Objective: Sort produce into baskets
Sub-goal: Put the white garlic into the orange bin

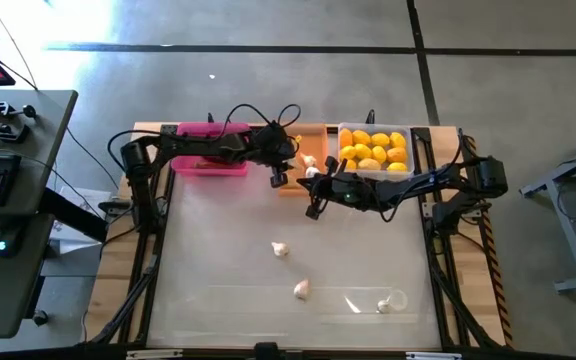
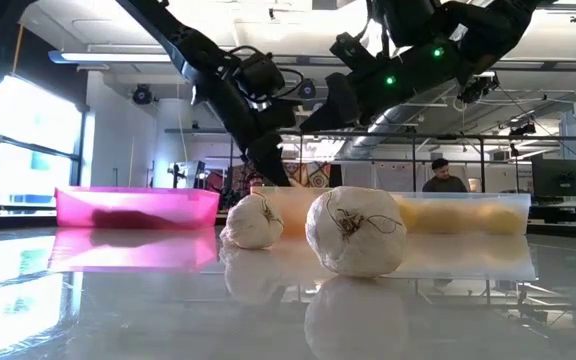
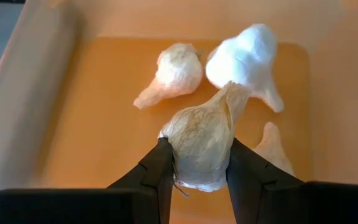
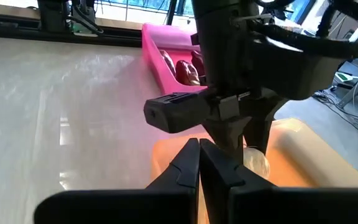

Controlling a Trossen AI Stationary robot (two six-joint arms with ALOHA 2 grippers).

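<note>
My left gripper [image 3: 197, 152] is shut on a whitish garlic bulb [image 3: 201, 143] over the translucent orange basket [image 1: 290, 186]. Garlic bulbs [image 3: 169, 74] [image 3: 247, 56] lie on that basket's floor. My right gripper [image 4: 199, 162] is shut and holds nothing. It hovers just near of the orange basket [image 4: 166, 152], facing the left gripper [image 4: 241, 134]. The clear basket [image 1: 408, 132] holds yellow lemons [image 1: 373, 150]. The pink basket [image 1: 208, 165] holds dark red chilis [image 4: 182, 67]. Loose garlic bulbs [image 1: 281, 249] [image 1: 301, 289] lie on the table. My left gripper pinches the garlic bulb by its two rounded sides [image 3: 179, 155] between its two fingers [image 3: 160, 168]. The fingers slant down from the table's left. The bulb's pointed end [image 3: 232, 93] faces away from the gripper. The bulb looks lifted clear above the orange basket's floor.
A third loose garlic bulb [image 1: 382, 306] lies by a clear plastic scrap [image 1: 396, 298] near the table's front right. Two bulbs [image 2: 256, 222] [image 2: 356, 232] stand close to the low camera. A person [image 2: 446, 178] sits in the room beyond the table.
</note>
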